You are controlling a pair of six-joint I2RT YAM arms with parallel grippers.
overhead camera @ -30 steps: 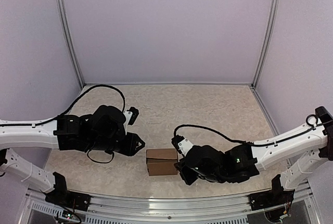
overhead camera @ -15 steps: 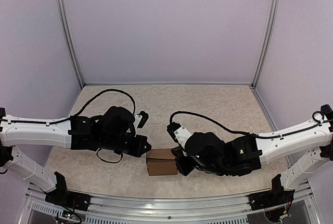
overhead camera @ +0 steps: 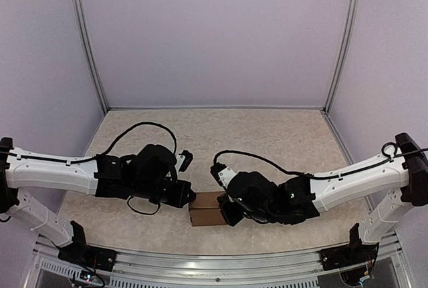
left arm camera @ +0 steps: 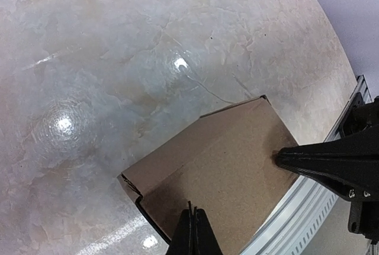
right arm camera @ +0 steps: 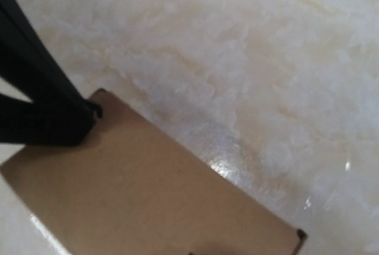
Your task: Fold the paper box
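My left hand (left arm camera: 192, 232) pressed together, tip over box (left arm camera: 219, 166) top. My right hand (left arm camera: 283, 159) likewise together, tip touching box edge.

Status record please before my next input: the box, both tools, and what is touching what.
box: brown paper box, lying on the table near its near edge, with a broad panel facing up
left tool: left tool shut, tips over the box's left edge, gripping nothing
right tool: right tool shut, tip at the box's opposite edge, gripping nothing
contact: both tips appear to press on the box; not certain
fold state: looks closed up, with a small gap at one corner in the left wrist view
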